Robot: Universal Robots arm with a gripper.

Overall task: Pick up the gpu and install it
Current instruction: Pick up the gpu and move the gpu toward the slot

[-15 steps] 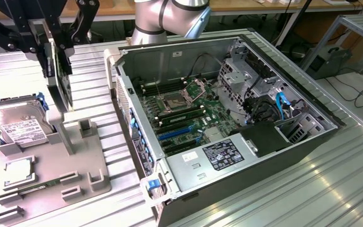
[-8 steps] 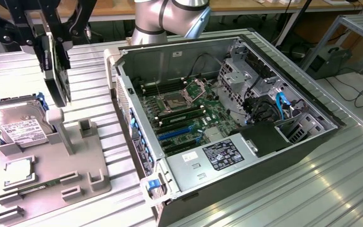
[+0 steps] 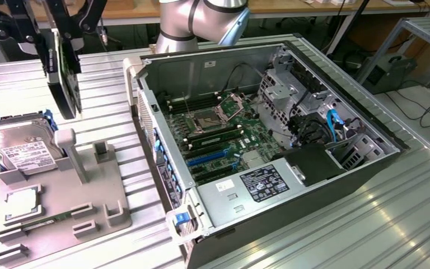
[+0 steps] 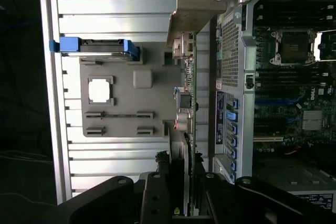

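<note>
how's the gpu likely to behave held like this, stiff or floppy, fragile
Probably stiff: the gpu hangs straight from the gripper, no sag visible. Possibly unbalanced: its metal bracket sits at one end, so it might pivot in the grip. Likely fragile: bare circuit board edge and small connectors are exposed.

Diffuse overhead light fills the exterior view evenly, and the shadows are soft and short. The ribbed bench point(image 3: 394, 224) throws pale glare streaks near its corner at the exterior view's right. The depths of the computer case point(image 3: 200, 67) sit in mild shade. The gripper point(image 3: 64, 33) and the gpu point(image 3: 64, 89) it clamps read almost black against the bright slats. In the wrist view the bench slats burn out to white beside the grey tray point(image 4: 126, 103). The area beyond the bench edge falls into darkness, and the gripper body close to the lens is dark and out of focus.
</note>
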